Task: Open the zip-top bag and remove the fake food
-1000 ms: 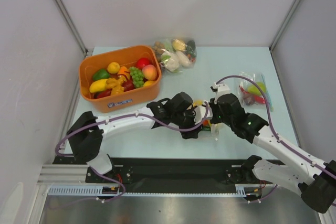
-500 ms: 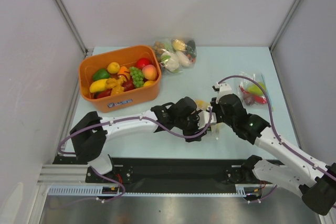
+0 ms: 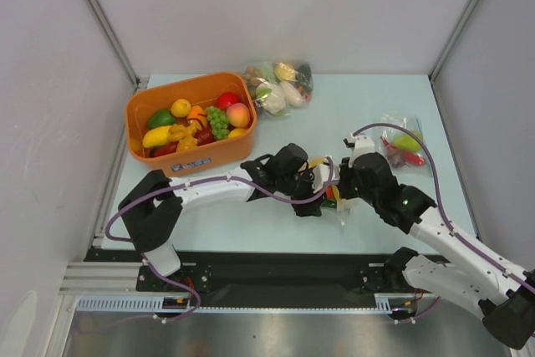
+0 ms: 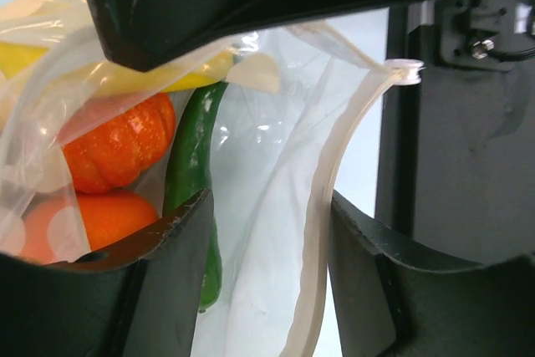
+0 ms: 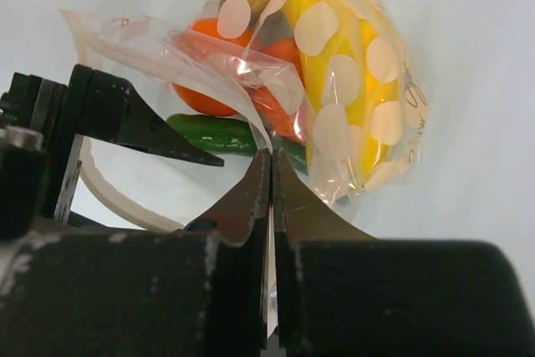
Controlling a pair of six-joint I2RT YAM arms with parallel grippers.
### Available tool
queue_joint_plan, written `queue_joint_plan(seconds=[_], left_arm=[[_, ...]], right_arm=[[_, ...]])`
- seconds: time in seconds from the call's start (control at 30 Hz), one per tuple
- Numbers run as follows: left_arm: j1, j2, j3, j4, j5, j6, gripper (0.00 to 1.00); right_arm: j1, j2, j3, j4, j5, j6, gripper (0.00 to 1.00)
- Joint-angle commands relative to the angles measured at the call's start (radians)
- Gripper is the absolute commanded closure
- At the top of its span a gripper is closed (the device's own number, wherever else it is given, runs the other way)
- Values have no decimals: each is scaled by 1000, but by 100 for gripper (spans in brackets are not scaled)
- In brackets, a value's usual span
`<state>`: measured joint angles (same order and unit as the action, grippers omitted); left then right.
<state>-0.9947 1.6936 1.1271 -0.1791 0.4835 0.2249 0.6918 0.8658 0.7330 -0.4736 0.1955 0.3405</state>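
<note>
Since a second ago the left arm has swung its wrist further in toward the right one, so the two now meet over the zip-top bag (image 3: 333, 198) at the near middle of the worktop (image 3: 359, 114). The right arm has shifted only a little.

The right fingers (image 5: 242, 202) are clenched flat together on a fold of the bag's clear film near its mouth. The left fingers (image 4: 146, 290) stand apart and grip nothing. The white zip strip (image 4: 322, 232) and loose film run down between them. The mouth is already parted into a wide loop, and the fake food (image 4: 117, 152) is all inside: orange pieces, a green pepper (image 4: 191, 190) and a long yellow piece (image 5: 330, 89) behind the dotted side.

I judge the opening step nearly done and the removal not yet begun. Next, the left fingers would need to reach deeper through the mouth and close on one piece, likely the pepper nearest the opening, while the right holds the lip. Slack film could get caught in that pinch instead.

From above, both wrists cover the bag almost wholly, so how it rests on the worktop cannot be told. A dark bulk, probably the right arm's, cuts off the top of the left wrist view. How many pieces are inside is unclear. Further off sit an orange bin (image 3: 191, 162) of toy fruit, one filled bag (image 3: 280, 85) at the back and another bag (image 3: 404, 144) at the right.
</note>
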Motion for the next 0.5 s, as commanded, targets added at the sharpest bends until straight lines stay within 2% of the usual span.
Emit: queue_joint_plan(seconds=[0.0,0.3,0.43,0.47], left_arm=[[14,-63,-16,107,119,-70,40],[31,-127,-18,150,178,-104,40],[44,-129,-35,171,142,-104,40],[42,-126,-46,174,97,-101,41]], right_arm=[[3,-17,0,6,-5,3,100],[6,-27,-1,0,-1,6,100],[5,-33,2,-8,-1,5,100],[5,-39,3,-10,-1,5,100]])
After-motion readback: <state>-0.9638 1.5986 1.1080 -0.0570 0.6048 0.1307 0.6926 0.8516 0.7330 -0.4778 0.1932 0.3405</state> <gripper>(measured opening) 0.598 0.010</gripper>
